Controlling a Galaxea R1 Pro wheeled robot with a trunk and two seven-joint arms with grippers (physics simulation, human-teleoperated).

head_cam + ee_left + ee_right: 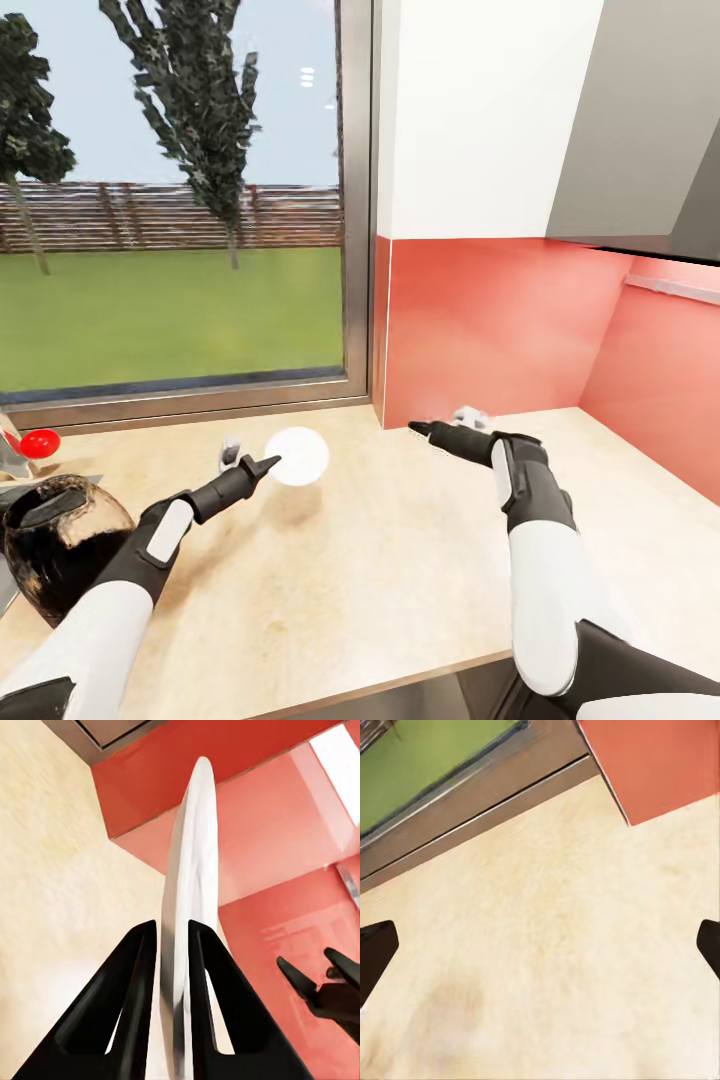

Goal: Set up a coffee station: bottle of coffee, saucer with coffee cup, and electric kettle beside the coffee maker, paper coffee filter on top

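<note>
— Where is the saucer (298,456)?
— We see it pinched on edge between our left gripper (268,464) fingers (135,975), lifted above the tan surface (400,560) near the window (170,200).
— And the right gripper (420,429)?
— Its fingers are spread wide, holding nothing. The electric kettle (60,545) sits at the far left.

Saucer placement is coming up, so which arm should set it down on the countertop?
Left. The left gripper already pinches the saucer edge-on above the kitchen countertop; the right gripper hovers open, holding nothing.
</note>
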